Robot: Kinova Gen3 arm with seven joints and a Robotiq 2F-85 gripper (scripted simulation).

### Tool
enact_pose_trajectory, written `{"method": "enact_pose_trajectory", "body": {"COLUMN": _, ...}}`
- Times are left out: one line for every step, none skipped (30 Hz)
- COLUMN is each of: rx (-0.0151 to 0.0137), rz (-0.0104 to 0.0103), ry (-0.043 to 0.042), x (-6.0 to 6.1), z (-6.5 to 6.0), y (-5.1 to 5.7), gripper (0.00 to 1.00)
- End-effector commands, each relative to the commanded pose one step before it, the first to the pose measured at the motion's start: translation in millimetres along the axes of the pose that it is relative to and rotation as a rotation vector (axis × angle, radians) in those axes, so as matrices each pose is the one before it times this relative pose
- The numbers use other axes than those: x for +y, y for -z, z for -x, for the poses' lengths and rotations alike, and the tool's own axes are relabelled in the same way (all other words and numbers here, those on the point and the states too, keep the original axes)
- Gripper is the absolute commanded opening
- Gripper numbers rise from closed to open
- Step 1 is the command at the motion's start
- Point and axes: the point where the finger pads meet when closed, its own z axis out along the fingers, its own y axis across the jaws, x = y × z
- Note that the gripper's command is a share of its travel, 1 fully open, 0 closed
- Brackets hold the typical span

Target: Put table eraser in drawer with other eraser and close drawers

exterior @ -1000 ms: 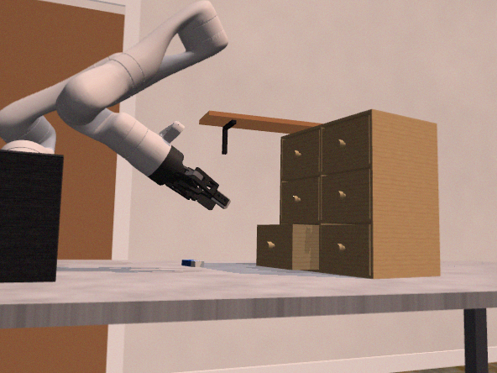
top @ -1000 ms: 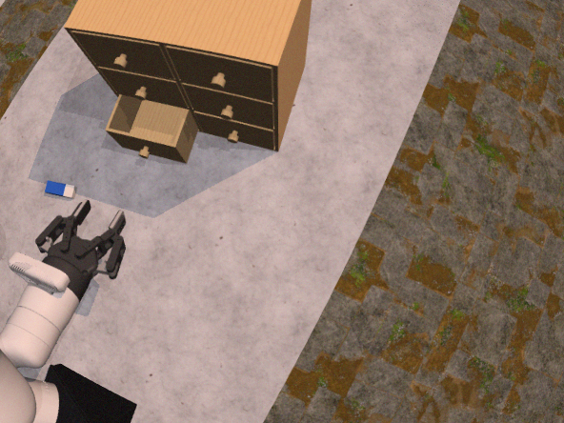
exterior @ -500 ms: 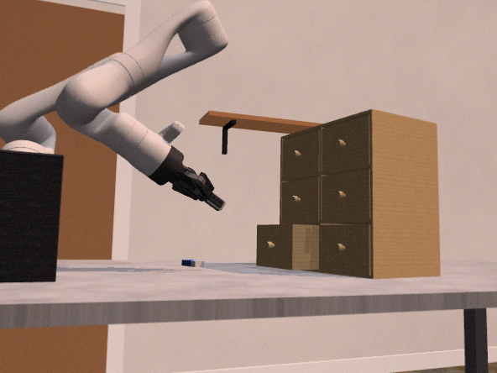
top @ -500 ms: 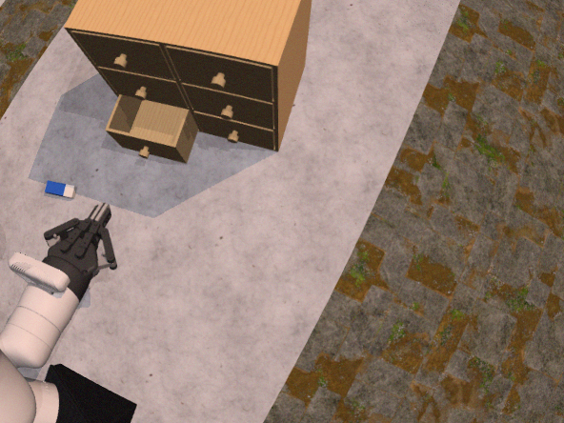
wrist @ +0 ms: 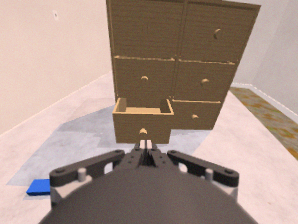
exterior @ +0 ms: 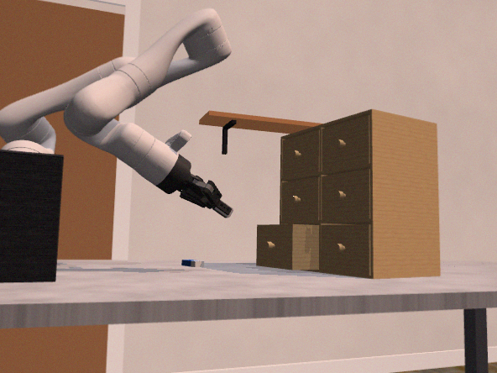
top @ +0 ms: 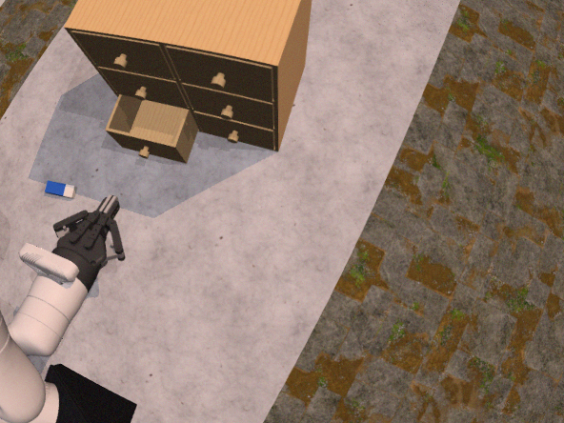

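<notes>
Your end effector (top: 110, 201) (exterior: 227, 211) (wrist: 145, 147) is narrow, fingers together with nothing between them, raised above the desk (top: 238, 286) (exterior: 252, 308) (wrist: 250, 165). The eraser (top: 56, 189) (exterior: 190, 263) (wrist: 38, 187) is on the desk, between 9 and 10 o'clock of the fingertips in the top view, blue part outward, white end toward you. The bottom-left drawer (top: 164, 151) (exterior: 279, 256) (wrist: 130, 127) is out at 1 o'clock, sitting level; the other five look pushed in. No eraser shows on the part of its floor you can see, though the near corner is hidden behind the front panel. So my read: wrong drawer, and you're lining up to shut it. That would explain the closed fingers: one blunt pusher beats two spread tips, and they point toward the knob (top: 144, 152) (exterior: 270, 244) (wrist: 143, 131). Next, get down to front-panel height and push straight in along the drawer's axis. Go gently: coming in high could tip the tray, and shoving past flush could slide or turn the chest (top: 191, 29) (exterior: 403, 193) (wrist: 180, 35). Leave the eraser until you've found its mate; picking it up now would tie up the fingers you need for the knobs.
</notes>
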Motion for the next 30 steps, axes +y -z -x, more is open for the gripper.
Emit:
{"method": "enact_pose_trajectory", "body": {"rx": -0.00337, "rz": -0.00539, "ry": 0.00419, "x": -1.29, "z": 6.69, "y": -15.04, "gripper": 0.00}}
{"method": "enact_pose_trajectory", "body": {"rx": 0.00000, "rz": 0.00000, "ry": 0.00000, "x": 0.00, "z": 0.00, "y": 0.00, "gripper": 0.00}}
{"method": "enact_pose_trajectory", "body": {"rx": 0.00000, "rz": 0.00000, "ry": 0.00000, "x": 0.00, "z": 0.00, "y": 0.00, "gripper": 0.00}}
{"method": "enact_pose_trajectory", "body": {"rx": 0.00008, "rz": -0.00001, "ry": -0.00007, "x": -0.06, "z": 1.65, "y": -4.53, "gripper": 0.00}}
{"method": "enact_pose_trajectory", "body": {"rx": 0.00009, "rz": 0.00000, "ry": -0.00008, "x": -0.06, "z": 1.69, "y": -4.63, "gripper": 0.00}}
{"method": "enact_pose_trajectory", "body": {"rx": 0.00009, "rz": 0.00000, "ry": -0.00008, "x": -0.06, "z": 1.70, "y": -4.68, "gripper": 0.00}}
{"method": "enact_pose_trajectory", "body": {"rx": 0.00009, "rz": 0.00000, "ry": -0.00008, "x": -0.06, "z": 1.71, "y": -4.68, "gripper": 0.00}}
{"method": "enact_pose_trajectory", "body": {"rx": 0.00008, "rz": 0.00000, "ry": -0.00008, "x": -0.06, "z": 1.69, "y": -4.64, "gripper": 0.00}}
{"method": "enact_pose_trajectory", "body": {"rx": 0.00008, "rz": 0.00000, "ry": -0.00008, "x": -0.06, "z": 1.65, "y": -4.54, "gripper": 0.00}}
{"method": "enact_pose_trajectory", "body": {"rx": -0.00050, "rz": 0.00017, "ry": -0.00094, "x": 0.03, "z": 2.04, "y": -4.37, "gripper": 0.00}}
{"method": "enact_pose_trajectory", "body": {"rx": -0.00031, "rz": 0.00012, "ry": -0.00063, "x": 0.01, "z": 1.82, "y": -4.18, "gripper": 0.00}}
{"method": "enact_pose_trajectory", "body": {"rx": -0.00011, "rz": 0.00007, "ry": -0.00031, "x": -0.02, "z": 1.57, "y": -3.94, "gripper": 0.00}}
{"method": "enact_pose_trajectory", "body": {"rx": 0.00001, "rz": 0.00003, "ry": -0.00011, "x": -0.03, "z": 1.37, "y": -3.66, "gripper": 0.00}}
{"method": "enact_pose_trajectory", "body": {"rx": 0.00008, "rz": 0.00001, "ry": -0.00002, "x": -0.04, "z": 1.19, "y": -3.32, "gripper": 0.00}}
{"method": "enact_pose_trajectory", "body": {"rx": 0.00012, "rz": 0.00000, "ry": 0.00005, "x": -0.04, "z": 1.02, "y": -2.96, "gripper": 0.00}}
{"method": "enact_pose_trajectory", "body": {"rx": 0.00014, "rz": -0.00002, "ry": 0.00011, "x": -0.04, "z": 0.86, "y": -2.58, "gripper": 0.00}}
{"method": "enact_pose_trajectory", "body": {"rx": 0.00017, "rz": -0.00002, "ry": 0.00013, "x": -0.05, "z": 0.69, "y": -2.16, "gripper": 0.00}}
{"method": "enact_pose_trajectory", "body": {"rx": 0.00017, "rz": -0.00005, "ry": 0.00019, "x": -0.04, "z": 0.52, "y": -1.75, "gripper": 0.00}}
{"method": "enact_pose_trajectory", "body": {"rx": 0.00000, "rz": 0.00000, "ry": 0.00000, "x": 0.00, "z": 0.00, "y": 0.00, "gripper": 0.00}}
{"method": "enact_pose_trajectory", "body": {"rx": 0.00000, "rz": 0.00000, "ry": 0.00000, "x": 0.00, "z": 0.00, "y": 0.00, "gripper": 0.00}}
{"method": "enact_pose_trajectory", "body": {"rx": 0.00073, "rz": -0.00024, "ry": 0.00097, "x": -0.13, "z": -0.06, "y": -1.39, "gripper": 0.00}}
{"method": "enact_pose_trajectory", "body": {"rx": 0.00002, "rz": 0.00001, "ry": -0.00002, "x": -0.01, "z": 0.35, "y": -0.95, "gripper": 0.00}}
{"method": "enact_pose_trajectory", "body": {"rx": -0.00029, "rz": -0.00340, "ry": -0.00058, "x": -1.07, "z": 0.32, "y": -0.61, "gripper": 0.00}}
{"method": "enact_pose_trajectory", "body": {"rx": -0.00029, "rz": -0.00329, "ry": -0.00056, "x": -1.03, "z": 0.21, "y": -0.33, "gripper": 0.00}}
{"method": "enact_pose_trajectory", "body": {"rx": -0.00006, "rz": -0.00063, "ry": -0.00011, "x": -0.20, "z": 0.07, "y": -0.13, "gripper": 0.00}}
{"method": "enact_pose_trajectory", "body": {"rx": 0.00001, "rz": 0.00014, "ry": 0.00002, "x": 0.04, "z": 0.00, "y": -0.02, "gripper": 0.00}}
{"method": "enact_pose_trajectory", "body": {"rx": -0.00002, "rz": 0.00001, "ry": -0.00003, "x": -0.01, "z": 0.01, "y": 0.01, "gripper": 0.00}}
{"method": "enact_pose_trajectory", "body": {"rx": -0.00036, "rz": 0.00011, "ry": -0.00048, "x": -0.12, "z": 0.11, "y": 0.11, "gripper": 0.00}}
{"method": "enact_pose_trajectory", "body": {"rx": -0.00016, "rz": 0.00005, "ry": -0.00022, "x": -0.05, "z": 0.05, "y": 0.05, "gripper": 0.00}}
{"method": "enact_pose_trajectory", "body": {"rx": -0.00002, "rz": 0.00000, "ry": -0.00002, "x": -0.01, "z": 0.00, "y": 0.00, "gripper": 0.00}}
